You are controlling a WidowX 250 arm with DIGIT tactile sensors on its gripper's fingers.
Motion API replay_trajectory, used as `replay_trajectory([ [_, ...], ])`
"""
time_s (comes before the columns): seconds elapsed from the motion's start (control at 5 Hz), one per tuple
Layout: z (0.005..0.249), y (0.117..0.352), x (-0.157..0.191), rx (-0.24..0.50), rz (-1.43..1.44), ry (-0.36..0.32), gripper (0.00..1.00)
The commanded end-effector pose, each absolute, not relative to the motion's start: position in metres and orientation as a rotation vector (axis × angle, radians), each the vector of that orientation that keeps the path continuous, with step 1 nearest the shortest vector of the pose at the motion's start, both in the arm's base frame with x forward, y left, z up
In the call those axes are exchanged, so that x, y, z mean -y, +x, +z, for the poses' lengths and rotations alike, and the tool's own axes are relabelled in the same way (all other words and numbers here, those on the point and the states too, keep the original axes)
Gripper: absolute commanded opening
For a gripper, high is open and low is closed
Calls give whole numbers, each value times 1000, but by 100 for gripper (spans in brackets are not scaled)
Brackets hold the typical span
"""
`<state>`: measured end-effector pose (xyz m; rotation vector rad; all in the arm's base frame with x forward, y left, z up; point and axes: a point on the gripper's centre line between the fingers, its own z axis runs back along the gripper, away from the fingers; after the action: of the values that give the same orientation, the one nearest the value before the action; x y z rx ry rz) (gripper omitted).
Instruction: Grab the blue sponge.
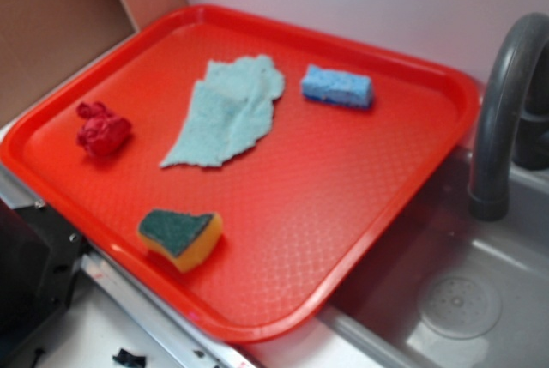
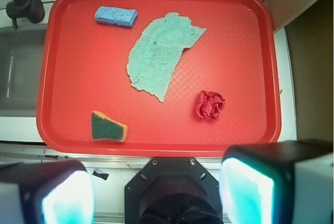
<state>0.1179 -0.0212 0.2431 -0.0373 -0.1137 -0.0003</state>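
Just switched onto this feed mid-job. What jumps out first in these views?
The big red tray fills the scene, beside a grey sink with a dark faucet. On it lie four separate things: the blue sponge near the sink-side far corner, a pale teal cloth spread in the middle, a crumpled red rag, and a yellow sponge with a green face near the front edge. The gripper is open, off the tray's near edge, holding nothing.
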Motion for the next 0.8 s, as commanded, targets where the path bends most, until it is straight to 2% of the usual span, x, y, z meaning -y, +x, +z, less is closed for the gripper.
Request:
replay_trajectory([
  [0.0,243,118,21,114,0,-37,100],
  [0.2,230,134,26,146,-96,-41,100],
  [0.4,213,168,29,228,-196,-27,100],
  [0.6,197,203,32,247,-429,-10,100],
])
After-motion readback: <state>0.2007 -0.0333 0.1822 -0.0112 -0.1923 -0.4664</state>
